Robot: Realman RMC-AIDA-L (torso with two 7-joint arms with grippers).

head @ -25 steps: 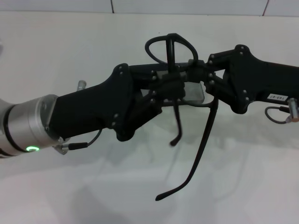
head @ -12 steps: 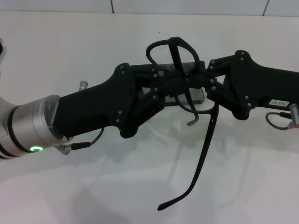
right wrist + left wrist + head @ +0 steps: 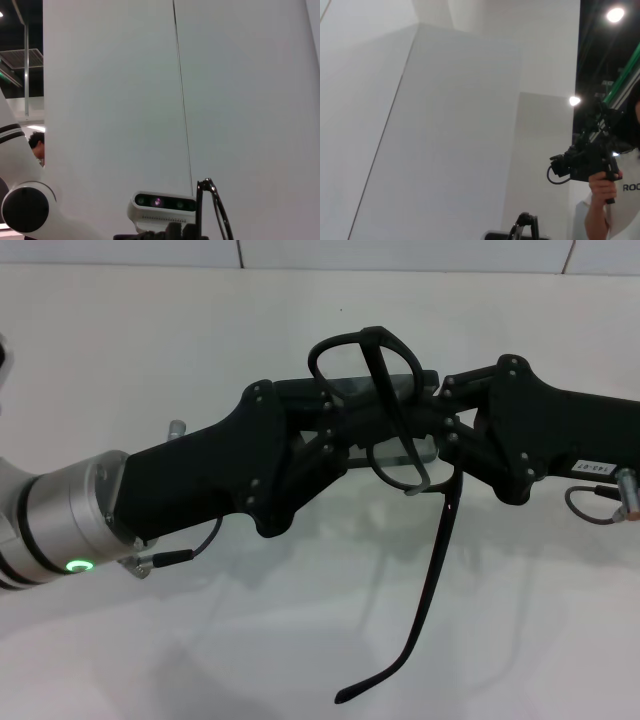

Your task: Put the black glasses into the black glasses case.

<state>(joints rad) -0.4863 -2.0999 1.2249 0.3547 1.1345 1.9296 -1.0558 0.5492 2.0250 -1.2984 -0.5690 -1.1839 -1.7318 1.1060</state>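
Observation:
The black glasses [image 3: 372,352] are held in the air between my two grippers in the head view. One lens ring stands up above the fingers. One temple arm [image 3: 428,580] hangs down long towards the table; the other lies folded across the frame with its curved tip by the fingers. My left gripper [image 3: 365,430] reaches in from the left and is shut on the frame. My right gripper [image 3: 440,425] reaches in from the right and is shut on the frame's other end. A lens ring also shows in the right wrist view [image 3: 216,210]. The black glasses case shows behind the glasses in the head view.
The white table [image 3: 200,330] lies below both arms, with a tiled wall edge at the back. The right wrist view shows my left wrist camera [image 3: 161,202] and white walls. The left wrist view shows a person holding a camera rig [image 3: 590,160] far off.
The shorter hanging temple arm has swung up and folded against the frame. Both grippers stayed together in the middle, shifting only slightly.

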